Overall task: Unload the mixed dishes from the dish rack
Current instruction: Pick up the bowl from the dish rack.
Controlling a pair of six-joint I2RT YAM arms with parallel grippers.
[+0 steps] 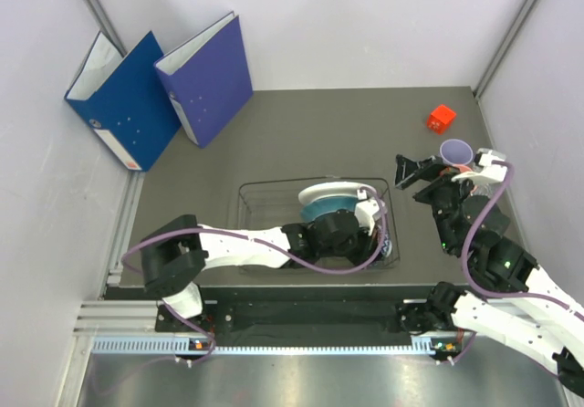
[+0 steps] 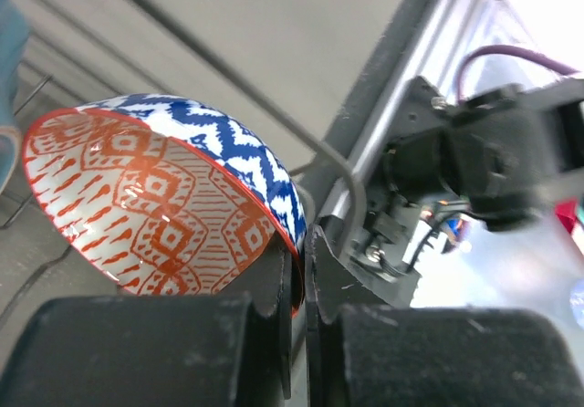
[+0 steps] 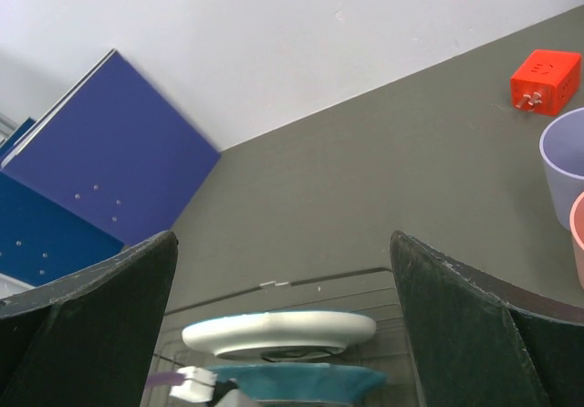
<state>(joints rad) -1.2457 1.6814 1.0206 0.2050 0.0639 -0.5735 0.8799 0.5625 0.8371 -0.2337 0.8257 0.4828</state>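
The dish rack (image 1: 274,185) sits mid-table. A white plate (image 1: 328,191) and a teal plate (image 1: 321,210) stand in its slots. My left arm (image 1: 255,243) reaches into the rack's right end. In the left wrist view my left gripper (image 2: 304,270) is shut on the rim of a small bowl (image 2: 155,197), red-patterned inside and blue-white outside. My right gripper (image 1: 415,172) hovers open and empty just right of the rack, facing the white plate (image 3: 278,332) and teal plate (image 3: 292,381). A lavender cup (image 1: 455,154) and a salmon-pink cup (image 3: 578,234) stand on the table by it.
Two blue binders (image 1: 155,92) lean at the back left. A small red block (image 1: 442,117) lies at the back right, behind the cups. Grey walls close in on both sides, and a metal rail (image 1: 274,334) runs along the near edge.
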